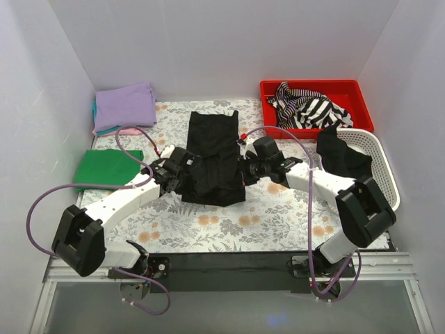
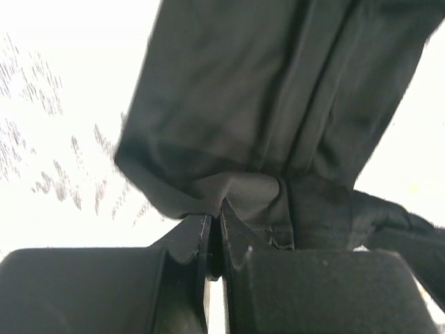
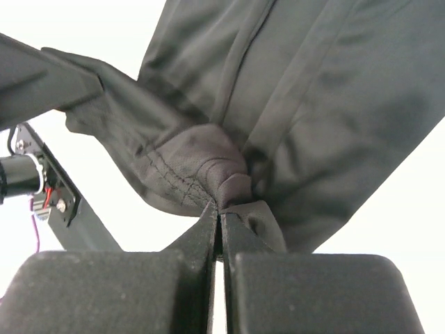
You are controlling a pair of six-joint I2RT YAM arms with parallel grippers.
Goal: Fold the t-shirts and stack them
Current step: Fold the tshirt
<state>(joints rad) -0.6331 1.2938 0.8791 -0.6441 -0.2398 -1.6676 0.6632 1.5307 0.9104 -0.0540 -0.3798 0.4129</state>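
Observation:
A black t-shirt [image 1: 213,156] lies lengthwise on the floral mat in the middle of the table. My left gripper [image 1: 182,167] is shut on its left edge; the left wrist view shows the black fabric [image 2: 243,125] pinched between the fingertips [image 2: 215,219]. My right gripper [image 1: 247,165] is shut on its right edge; the right wrist view shows a bunched seam [image 3: 208,167] held at the fingertips [image 3: 220,211]. A folded lavender t-shirt [image 1: 125,106] lies on a teal one at the back left. A folded green t-shirt [image 1: 108,167] lies at the left.
A red bin [image 1: 354,94] with striped black-and-white cloth [image 1: 306,108] stands at the back right. A white laundry basket [image 1: 386,163] with a dark garment [image 1: 341,156] over its rim stands at the right. White walls enclose the table.

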